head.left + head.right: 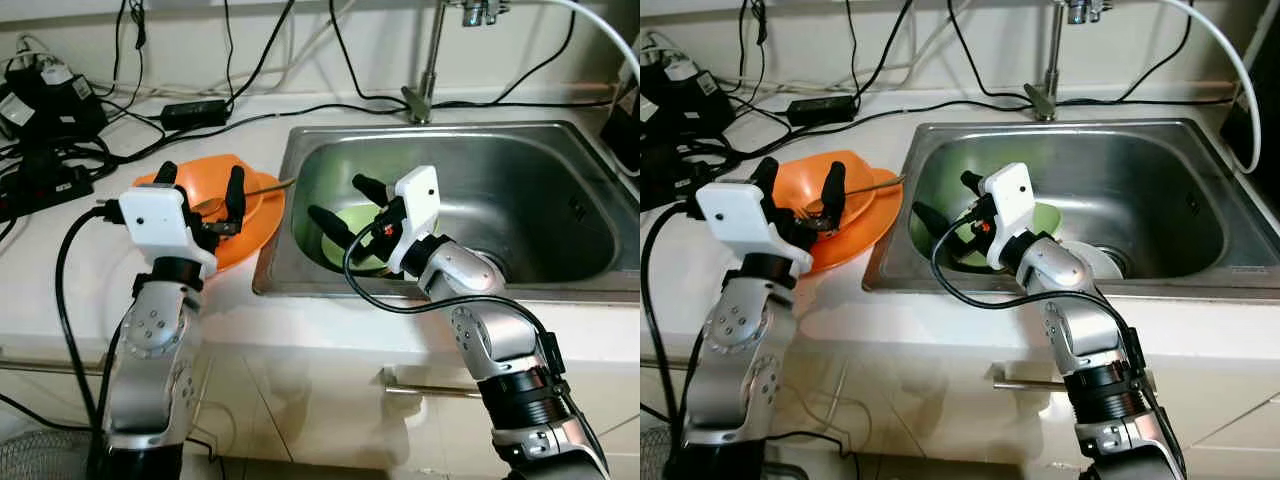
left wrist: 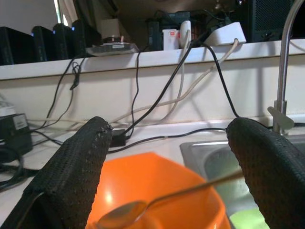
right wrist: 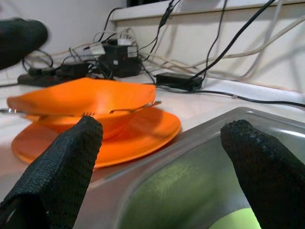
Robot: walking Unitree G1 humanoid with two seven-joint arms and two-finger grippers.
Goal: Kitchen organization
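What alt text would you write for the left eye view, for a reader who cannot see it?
Two open robot claws work at a kitchen counter: the left claw hovers over an orange bowl holding a spoon, and the right claw hovers over a steel sink above a green plate.

Home kitchen: steel sink (image 1: 560, 262), tap (image 1: 432, 50).
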